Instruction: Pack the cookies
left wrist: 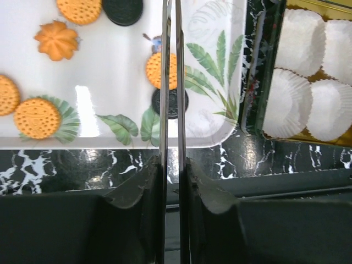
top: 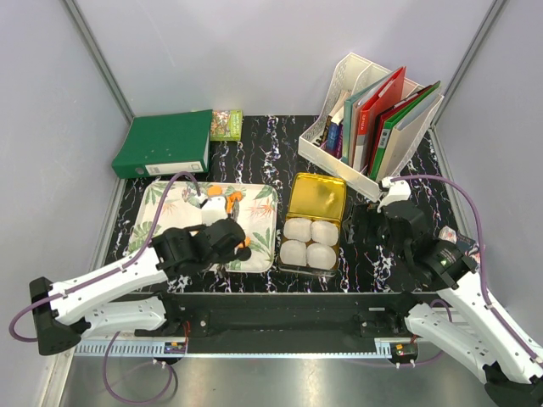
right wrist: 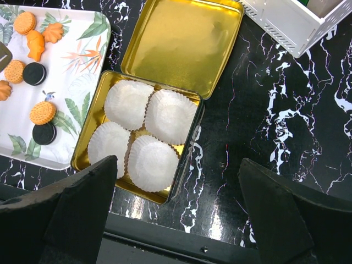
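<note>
Lying on a glossy white tray (left wrist: 110, 144) printed with green leaves, the cookies (left wrist: 37, 117) are small and flat. Most are orange rounds with a pattern of little holes, some orange ones are ridged like flowers, and a few are smooth black discs. The tray sits on the black table (right wrist: 275, 110) with white marble veins, just beside a rectangular gold metal tin (right wrist: 82, 148) whose lid lies open. Four white pleated paper cups (right wrist: 170, 115) sit two by two in the tin. The left wrist view shows the left gripper (left wrist: 171, 22) with its thin fingers slightly apart and holding nothing, above the tray's near right part. The right gripper (right wrist: 177, 162) has its dark fingers spread wide above the table to the right of the tin. The top view shows the green binder (top: 163, 144) and the white file holder (top: 373, 119) at the far side.
</note>
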You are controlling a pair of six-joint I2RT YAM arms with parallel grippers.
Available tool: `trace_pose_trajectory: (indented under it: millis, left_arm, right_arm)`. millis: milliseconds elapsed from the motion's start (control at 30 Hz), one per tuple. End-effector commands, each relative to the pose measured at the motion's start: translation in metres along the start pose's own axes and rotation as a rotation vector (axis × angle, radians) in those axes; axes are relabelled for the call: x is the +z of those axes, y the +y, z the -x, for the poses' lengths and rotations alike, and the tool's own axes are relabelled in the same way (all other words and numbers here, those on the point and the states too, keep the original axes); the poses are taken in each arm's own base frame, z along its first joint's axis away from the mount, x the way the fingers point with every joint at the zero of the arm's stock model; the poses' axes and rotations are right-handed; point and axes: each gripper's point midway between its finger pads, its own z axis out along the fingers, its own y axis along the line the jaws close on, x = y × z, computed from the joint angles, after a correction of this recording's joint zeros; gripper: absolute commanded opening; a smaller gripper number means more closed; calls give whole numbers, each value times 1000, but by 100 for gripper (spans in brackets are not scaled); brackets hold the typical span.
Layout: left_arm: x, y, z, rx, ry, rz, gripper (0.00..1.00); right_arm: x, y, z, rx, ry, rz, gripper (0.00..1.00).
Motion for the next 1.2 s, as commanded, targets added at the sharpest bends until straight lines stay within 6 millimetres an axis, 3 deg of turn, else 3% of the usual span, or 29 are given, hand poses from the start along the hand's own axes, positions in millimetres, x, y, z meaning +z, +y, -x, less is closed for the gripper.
trace_pose_trajectory:
  millis: [0,233,333,700,1033,1100,1167]
  left_arm:
    - [-9,13,22,8,-81,69,26]
    - [-6,28,17,-23,-87,132,48]
    - [-5,29,14,-45,-88,129,52]
    - [-3,31,7,-55,-67,118,45]
    - [-4,24,4,-18,-41,81,54]
    - [-4,23,5,-12,-42,74,52]
    - [-4,22,5,-9,-38,71,39]
  right_arm:
    - [2,3,11,14,-37,8,100]
    - [4,6,10,7,-24,15,100]
    - [4,6,9,6,-21,17,100]
    - [4,6,7,7,-18,21,100]
    - [3,5,8,10,-25,16,100]
    - [3,4,8,12,-26,13,100]
    - [3,5,8,12,-26,14,100]
